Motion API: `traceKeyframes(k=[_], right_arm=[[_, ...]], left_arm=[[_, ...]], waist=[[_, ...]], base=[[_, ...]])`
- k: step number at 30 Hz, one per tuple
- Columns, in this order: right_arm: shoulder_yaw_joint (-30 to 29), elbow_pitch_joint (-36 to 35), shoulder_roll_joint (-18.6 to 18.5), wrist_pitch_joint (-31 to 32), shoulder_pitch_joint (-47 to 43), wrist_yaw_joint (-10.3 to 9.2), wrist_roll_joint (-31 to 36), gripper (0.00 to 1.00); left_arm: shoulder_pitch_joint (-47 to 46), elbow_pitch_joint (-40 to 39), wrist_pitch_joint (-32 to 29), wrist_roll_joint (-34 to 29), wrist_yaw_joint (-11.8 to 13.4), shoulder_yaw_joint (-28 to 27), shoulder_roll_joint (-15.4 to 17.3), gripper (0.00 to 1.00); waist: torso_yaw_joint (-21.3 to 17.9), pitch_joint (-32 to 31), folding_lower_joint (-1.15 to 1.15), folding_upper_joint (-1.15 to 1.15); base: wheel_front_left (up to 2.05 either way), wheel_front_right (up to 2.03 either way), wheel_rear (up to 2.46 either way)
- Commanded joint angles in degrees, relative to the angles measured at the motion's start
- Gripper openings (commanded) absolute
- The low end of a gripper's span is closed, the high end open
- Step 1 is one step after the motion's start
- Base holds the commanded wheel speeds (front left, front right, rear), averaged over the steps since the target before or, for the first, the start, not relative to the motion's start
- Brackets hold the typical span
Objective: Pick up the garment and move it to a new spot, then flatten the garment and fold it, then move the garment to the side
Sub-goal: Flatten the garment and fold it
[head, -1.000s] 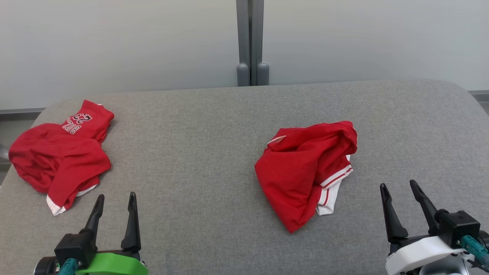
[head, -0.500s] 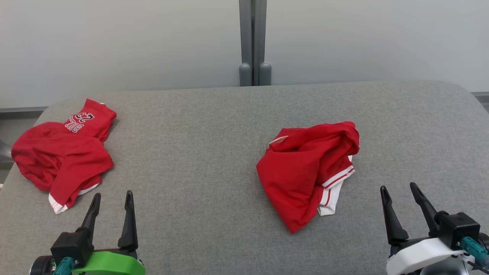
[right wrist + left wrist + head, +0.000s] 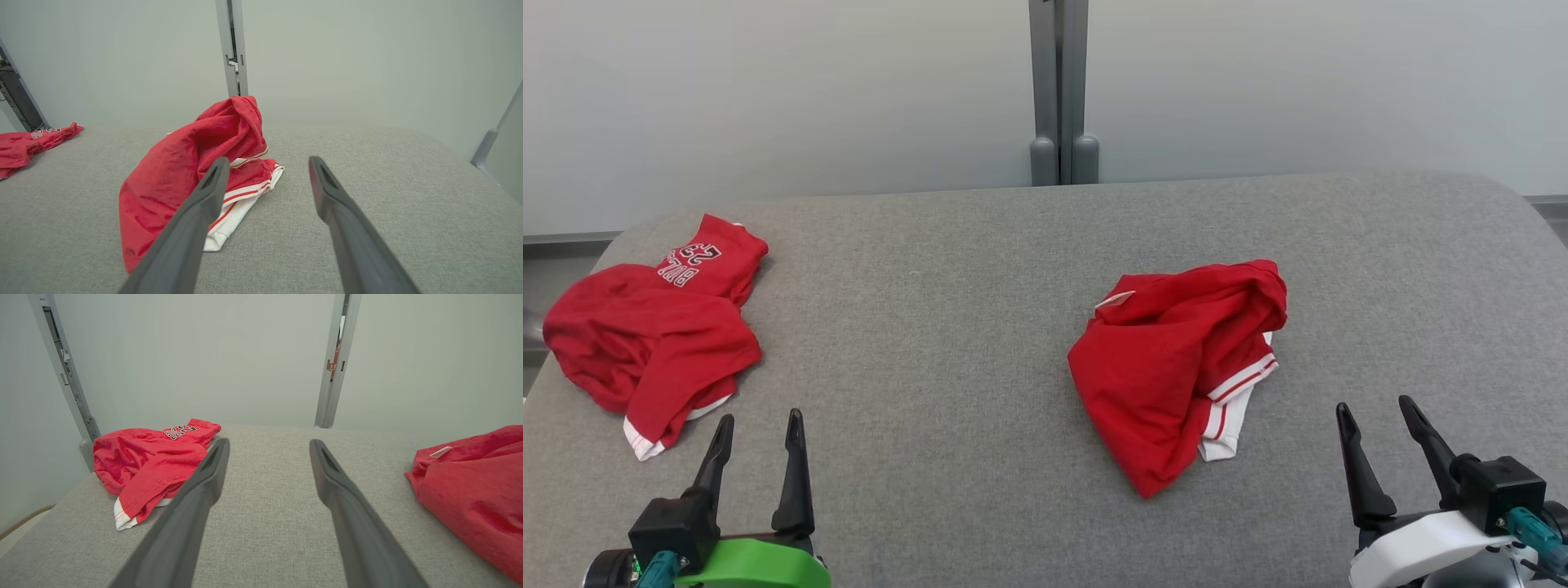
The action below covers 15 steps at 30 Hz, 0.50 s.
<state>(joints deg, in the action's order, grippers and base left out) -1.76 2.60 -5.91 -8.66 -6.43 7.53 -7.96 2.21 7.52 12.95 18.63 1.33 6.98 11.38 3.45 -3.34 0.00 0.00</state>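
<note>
Grey fabric bench (image 3: pixel 947 327) in head view. Crumpled red striped-trim garment (image 3: pixel 1160 367) lies right of centre, its white hem with red stripes toward the near right side. A second red piece, the lettered garment (image 3: pixel 645 343), is bunched at the far left edge, well apart from the first. Left gripper (image 3: pixel 760 418) is at lower left with jaws spread wide, holding nothing, near the lettered garment's hem but not touching it. Right gripper (image 3: pixel 1374 406) is at lower right, jaws spread wide, empty, off to the right of the striped-trim garment and clear of it.

Left wrist view: left gripper (image 3: pixel 269 442) jaws released, bare bench (image 3: pixel 265 490) between them. Lettered garment (image 3: pixel 143 465) sits beyond the left finger, striped-trim garment (image 3: pixel 470 486) at the right edge.

Right wrist view: right gripper (image 3: pixel 268 160) jaws released, gripping nothing. Striped-trim garment (image 3: pixel 175 179) is heaped ahead and left, and the left finger overlaps its striped hem in the picture; cannot tell if it touches. Lettered garment (image 3: pixel 24 143) is at the far left.
</note>
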Motion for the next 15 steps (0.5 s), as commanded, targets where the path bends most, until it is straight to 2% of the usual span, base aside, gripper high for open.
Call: traceKeyframes(k=[1,7,15], right_arm=[[0.02,0.31,-0.31,-0.35,0.83,-0.07,-0.40,1.00],[1.46,1.55,-2.18,0.33,4.42,-0.07,-0.14,1.00],[6.02,7.19,-7.72,2.16,14.17,-0.08,-0.74,1.00]], left_arm=[[0.23,0.13,0.36,0.62,0.24,0.01,0.21,1.00],[-0.57,0.25,0.61,0.44,0.70,0.57,-0.44,1.00],[-2.26,0.97,1.07,-0.26,0.88,1.84,-1.37,1.00]], waist=[[0.04,0.08,0.00,0.00],[0.56,1.04,0.00,0.00],[2.12,3.54,0.00,0.00]], base=[[0.00,0.00,0.00],[0.00,0.00,0.00],[0.00,0.00,0.00]])
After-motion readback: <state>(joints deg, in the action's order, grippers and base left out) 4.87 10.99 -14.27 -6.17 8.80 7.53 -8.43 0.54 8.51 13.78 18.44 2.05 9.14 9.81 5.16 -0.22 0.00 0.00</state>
